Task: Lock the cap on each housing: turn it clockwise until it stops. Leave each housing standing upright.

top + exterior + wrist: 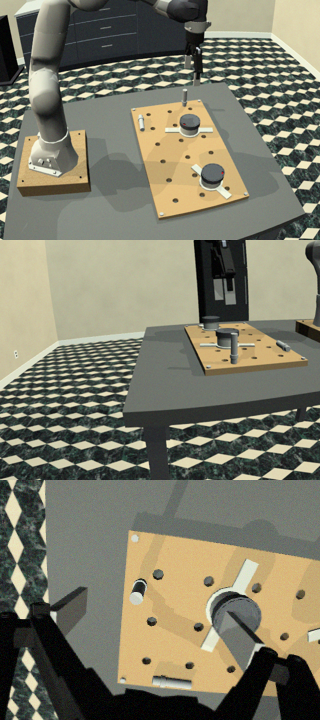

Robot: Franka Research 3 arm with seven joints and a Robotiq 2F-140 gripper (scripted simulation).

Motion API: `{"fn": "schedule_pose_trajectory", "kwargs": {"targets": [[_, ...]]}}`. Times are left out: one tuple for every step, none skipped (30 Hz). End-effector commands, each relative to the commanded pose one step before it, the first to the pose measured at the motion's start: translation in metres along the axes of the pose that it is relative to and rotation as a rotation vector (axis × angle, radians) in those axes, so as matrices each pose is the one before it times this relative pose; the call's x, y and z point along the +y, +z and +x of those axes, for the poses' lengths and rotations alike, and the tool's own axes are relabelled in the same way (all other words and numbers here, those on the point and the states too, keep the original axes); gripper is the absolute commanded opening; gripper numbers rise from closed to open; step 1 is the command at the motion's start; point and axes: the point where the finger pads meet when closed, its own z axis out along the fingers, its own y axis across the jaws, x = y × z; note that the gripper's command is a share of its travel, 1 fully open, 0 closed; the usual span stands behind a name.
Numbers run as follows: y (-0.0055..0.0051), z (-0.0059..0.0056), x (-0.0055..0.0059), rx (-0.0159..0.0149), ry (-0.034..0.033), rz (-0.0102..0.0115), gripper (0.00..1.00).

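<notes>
The far housing stands upright on the board, with a black cap on top. Its red dot shows at the cap's front left in the top view. The near housing also stands upright; its black cap has a red dot at the right. My gripper is open and empty, high above the far end of the board. In the wrist view one finger covers part of the far cap.
The wooden board has several holes. A grey pin stands upright at its far edge. Another pin lies near the far left corner in the top view. Flat white bars extend from both housings.
</notes>
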Motion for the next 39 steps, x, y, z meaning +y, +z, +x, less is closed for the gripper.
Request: {"fn": "schedule_pose_trajectory", "kwargs": {"targets": [[-0.00036, 0.00052, -0.00287, 0.01175, 0.00307, -0.00174, 1.00], [0.00000, 0.00000, 0.00000, 0.00000, 0.00000, 0.00000, 1.00], [0.00000, 0.00000, 0.00000, 0.00000, 0.00000, 0.00000, 1.00], [0.00000, 0.00000, 0.00000, 0.00000, 0.00000, 0.00000, 1.00], [0.00172, -0.00830, -0.00943, 0.00791, -0.01892, -0.00421, 1.00], [0.00000, 0.00000, 0.00000, 0.00000, 0.00000, 0.00000, 1.00], [0.00000, 0.00000, 0.00000, 0.00000, 0.00000, 0.00000, 1.00], [0.00000, 0.00000, 0.00000, 0.00000, 0.00000, 0.00000, 1.00], [0.00000, 0.00000, 0.00000, 0.00000, 0.00000, 0.00000, 1.00], [0.00000, 0.00000, 0.00000, 0.00000, 0.00000, 0.00000, 1.00], [0.00000, 0.00000, 0.00000, 0.00000, 0.00000, 0.00000, 1.00], [0.00000, 0.00000, 0.00000, 0.00000, 0.00000, 0.00000, 1.00], [0.00000, 0.00000, 0.00000, 0.00000, 0.00000, 0.00000, 1.00], [0.00119, -0.00603, -0.00679, 0.00578, -0.01378, -0.00296, 1.00], [0.00000, 0.00000, 0.00000, 0.00000, 0.00000, 0.00000, 1.00], [0.00000, 0.00000, 0.00000, 0.00000, 0.00000, 0.00000, 1.00], [0.00000, 0.00000, 0.00000, 0.00000, 0.00000, 0.00000, 1.00], [0.00000, 0.00000, 0.00000, 0.00000, 0.00000, 0.00000, 1.00], [0.00000, 0.00000, 0.00000, 0.00000, 0.00000, 0.00000, 1.00], [0.00000, 0.00000, 0.00000, 0.00000, 0.00000, 0.00000, 1.00], [0.00000, 0.00000, 0.00000, 0.00000, 0.00000, 0.00000, 1.00], [0.00075, -0.00394, -0.00441, 0.00380, -0.00904, -0.00189, 1.00], [0.00000, 0.00000, 0.00000, 0.00000, 0.00000, 0.00000, 1.00], [0.00000, 0.00000, 0.00000, 0.00000, 0.00000, 0.00000, 1.00], [0.00000, 0.00000, 0.00000, 0.00000, 0.00000, 0.00000, 1.00], [0.00000, 0.00000, 0.00000, 0.00000, 0.00000, 0.00000, 1.00], [0.00000, 0.00000, 0.00000, 0.00000, 0.00000, 0.00000, 1.00], [0.00000, 0.00000, 0.00000, 0.00000, 0.00000, 0.00000, 1.00], [0.00000, 0.00000, 0.00000, 0.00000, 0.00000, 0.00000, 1.00], [0.00040, -0.00217, -0.00243, 0.00210, -0.00499, -0.00103, 1.00], [0.00000, 0.00000, 0.00000, 0.00000, 0.00000, 0.00000, 1.00], [0.00000, 0.00000, 0.00000, 0.00000, 0.00000, 0.00000, 1.00], [0.00000, 0.00000, 0.00000, 0.00000, 0.00000, 0.00000, 1.00], [0.00016, -0.00085, -0.00096, 0.00083, -0.00197, -0.00040, 1.00], [0.00000, 0.00000, 0.00000, 0.00000, 0.00000, 0.00000, 1.00], [0.00002, -0.00013, -0.00014, 0.00013, -0.00030, -0.00006, 1.00], [0.00000, 0.00000, 0.00000, 0.00000, 0.00000, 0.00000, 1.00], [0.00001, 0.00000, 0.00000, 0.00000, 0.00000, 0.00000, 1.00], [0.00010, 0.00000, 0.00000, 0.00000, 0.00000, 0.00000, 1.00]]}}
